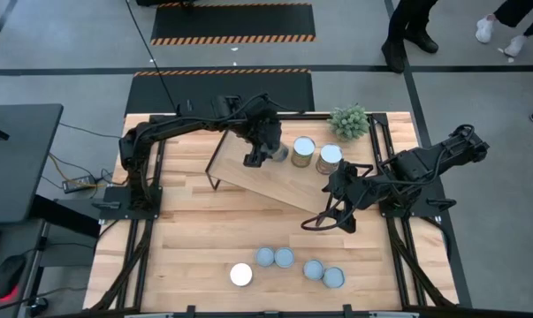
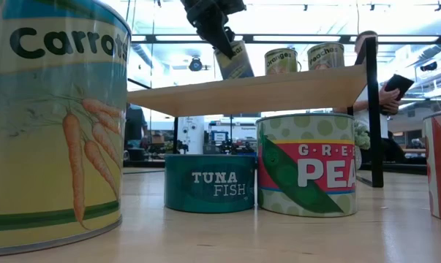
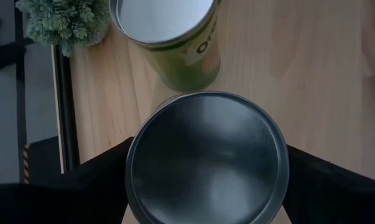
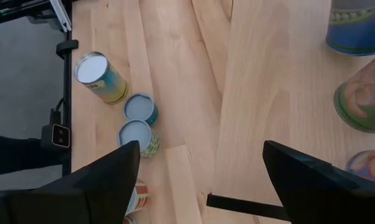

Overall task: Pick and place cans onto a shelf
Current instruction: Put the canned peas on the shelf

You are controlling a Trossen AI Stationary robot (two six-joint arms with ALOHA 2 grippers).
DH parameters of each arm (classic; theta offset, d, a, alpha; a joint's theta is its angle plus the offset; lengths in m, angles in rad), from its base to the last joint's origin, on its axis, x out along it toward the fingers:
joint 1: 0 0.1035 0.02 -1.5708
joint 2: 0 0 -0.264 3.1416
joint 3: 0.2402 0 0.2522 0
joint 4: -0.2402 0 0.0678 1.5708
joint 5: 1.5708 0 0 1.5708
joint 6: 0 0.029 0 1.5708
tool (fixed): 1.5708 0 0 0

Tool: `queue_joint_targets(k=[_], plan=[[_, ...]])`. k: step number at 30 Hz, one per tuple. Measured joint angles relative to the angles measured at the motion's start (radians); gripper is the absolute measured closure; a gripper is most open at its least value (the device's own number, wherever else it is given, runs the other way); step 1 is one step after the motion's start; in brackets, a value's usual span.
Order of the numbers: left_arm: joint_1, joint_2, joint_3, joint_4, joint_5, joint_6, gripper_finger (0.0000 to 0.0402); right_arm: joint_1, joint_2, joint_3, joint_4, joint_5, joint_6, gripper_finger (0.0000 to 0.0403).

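Note:
The shelf (image 1: 275, 181) is a light-wood board on black wire legs, set askew at the table's far middle. Two cans (image 1: 303, 150) (image 1: 329, 159) stand upright on it; they also show in the low view (image 2: 281, 61) (image 2: 326, 56). My left gripper (image 1: 264, 152) is over the shelf's far part, shut on a grey-topped can (image 3: 206, 155). My right gripper (image 1: 335, 210) hangs open and empty over the shelf's near right corner; in its wrist view (image 4: 199, 168) nothing lies between its fingers. Several more cans (image 1: 285, 257) stand on the table near the front edge. My left gripper pinches the can's round side wall (image 3: 132, 163) between its two fingers, one on each side, just below the top rim. The fingers come from above, pointing down. The can (image 2: 235, 62) is tilted, its lower edge at the shelf board; whether it rests there I cannot tell.
A small green potted plant (image 1: 349, 121) stands at the far right, beside the shelf. In the low view a tuna can (image 2: 209, 183), a peas can (image 2: 306, 164) and a carrots can (image 2: 52, 124) stand on the table in front of the shelf. A person (image 2: 385, 95) shows beyond the table.

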Motion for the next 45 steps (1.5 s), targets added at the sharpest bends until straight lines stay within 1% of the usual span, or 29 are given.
queue_joint_targets(k=[3, 9, 13, 29, 38, 45], plan=[[-0.007, 0.01, 0.0, 0.001, -0.011, 0.002, 0.0052, 0.0, 0.0, 0.0, 0.0, 0.014, -0.001, 0.0056], [-0.013, 0.034, -0.002, -0.007, -0.014, 0.009, 0.005, 0.0, 0.001, 0.0, 0.009, 0.015, -0.002, 0.0056], [-0.015, 0.039, -0.001, 0.013, -0.042, 0.018, 0.0048, 0.0, 0.001, 0.0, 0.015, 0.015, 0.0, 0.0056], [-0.013, 0.039, -0.001, 0.16, -0.042, 0.002, 0.0047, 0.0, 0.001, 0.0, 0.031, 0.016, 0.005, 0.0056], [-0.011, 0.039, -0.001, 0.124, -0.041, -0.008, 0.0047, 0.0, 0.001, 0.0, 0.04, 0.016, 0.006, 0.0056], [-0.008, 0.039, -0.001, 0.152, -0.044, -0.043, 0.0047, 0.0, 0.001, 0.0, 0.057, 0.016, 0.006, 0.0056]])
